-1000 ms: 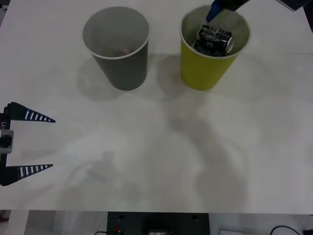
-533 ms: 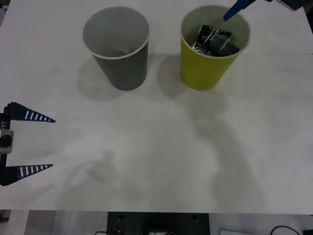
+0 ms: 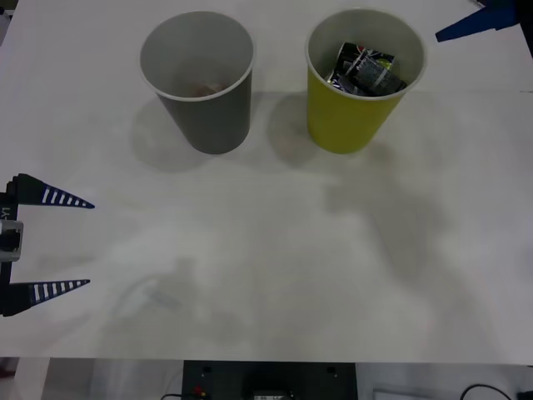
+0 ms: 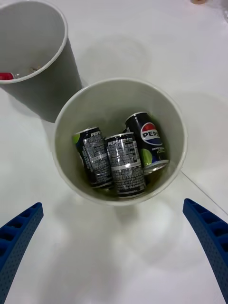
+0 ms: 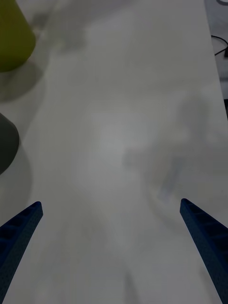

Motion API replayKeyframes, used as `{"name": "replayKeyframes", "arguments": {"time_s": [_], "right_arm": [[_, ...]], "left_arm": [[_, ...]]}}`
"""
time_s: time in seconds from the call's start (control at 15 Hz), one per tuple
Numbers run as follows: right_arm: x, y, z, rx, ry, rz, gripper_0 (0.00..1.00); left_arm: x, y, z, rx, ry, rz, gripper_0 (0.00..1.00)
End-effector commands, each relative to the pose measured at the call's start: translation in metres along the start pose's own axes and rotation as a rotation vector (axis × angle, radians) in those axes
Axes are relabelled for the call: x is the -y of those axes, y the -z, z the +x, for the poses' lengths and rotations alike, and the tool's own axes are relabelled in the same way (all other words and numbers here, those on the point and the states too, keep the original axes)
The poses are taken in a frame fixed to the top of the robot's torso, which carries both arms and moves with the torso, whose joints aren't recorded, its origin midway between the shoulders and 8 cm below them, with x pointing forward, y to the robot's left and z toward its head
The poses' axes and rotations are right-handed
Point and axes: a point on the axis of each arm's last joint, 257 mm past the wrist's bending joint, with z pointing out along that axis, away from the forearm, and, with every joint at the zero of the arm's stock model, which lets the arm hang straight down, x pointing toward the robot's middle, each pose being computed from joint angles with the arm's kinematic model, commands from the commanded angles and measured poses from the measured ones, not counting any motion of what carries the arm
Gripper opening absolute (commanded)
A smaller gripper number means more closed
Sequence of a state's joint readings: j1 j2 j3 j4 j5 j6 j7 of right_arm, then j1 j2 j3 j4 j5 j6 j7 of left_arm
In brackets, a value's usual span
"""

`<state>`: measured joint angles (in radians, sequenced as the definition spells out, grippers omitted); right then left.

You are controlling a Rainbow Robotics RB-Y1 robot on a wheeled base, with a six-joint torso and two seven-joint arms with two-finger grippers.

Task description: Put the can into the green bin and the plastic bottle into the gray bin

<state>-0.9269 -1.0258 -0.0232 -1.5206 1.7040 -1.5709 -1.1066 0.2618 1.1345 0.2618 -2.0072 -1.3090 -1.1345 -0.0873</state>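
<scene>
The green bin (image 3: 350,117) stands upright at the back right of the table, and three black cans (image 3: 366,68) rest inside it. In the right wrist view one can (image 4: 147,138) shows its round logo beside the other two (image 4: 124,165). The gray bin (image 3: 208,112) stands to its left, with a small red and pale bit (image 4: 5,76) inside; I cannot tell what that bit is. The plastic bottle is out of view. My right gripper (image 4: 113,204) is open and empty, above and to the right of the green bin; one blue finger (image 3: 466,25) shows at the top right. My left gripper (image 3: 89,243) hangs open at the table's left edge.
The white table (image 3: 266,250) stretches bare in front of both bins. In the left wrist view the green bin's side (image 5: 12,40) and the gray bin's side (image 5: 5,142) show beyond the open left gripper (image 5: 111,203). A cable (image 5: 219,45) lies past the table edge.
My right gripper has drawn back from over the green bin toward the right. The top can in the bin has shifted and settled lower.
</scene>
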Motion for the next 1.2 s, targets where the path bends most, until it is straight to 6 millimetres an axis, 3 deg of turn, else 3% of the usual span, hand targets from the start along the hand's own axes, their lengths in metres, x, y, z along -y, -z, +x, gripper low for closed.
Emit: {"name": "replayKeyframes", "arguments": {"time_s": [0.07,0.33,0.73,1.2], "right_arm": [[-0.017,0.017,0.023,0.029,0.055,-0.006,1.0],[-0.04,0.026,0.067,0.018,0.235,-0.004,1.0],[-0.088,0.019,0.138,-0.039,0.417,-0.053,1.0],[-0.124,0.014,0.201,-0.06,0.554,-0.107,1.0]], "left_arm": [[0.0,0.0,0.0,0.0,0.0,0.0,1.0],[0.0,0.0,0.0,0.0,0.0,0.0,1.0],[0.0,0.0,0.0,0.0,0.0,0.0,1.0],[0.0,0.0,0.0,0.0,0.0,0.0,1.0]]}}
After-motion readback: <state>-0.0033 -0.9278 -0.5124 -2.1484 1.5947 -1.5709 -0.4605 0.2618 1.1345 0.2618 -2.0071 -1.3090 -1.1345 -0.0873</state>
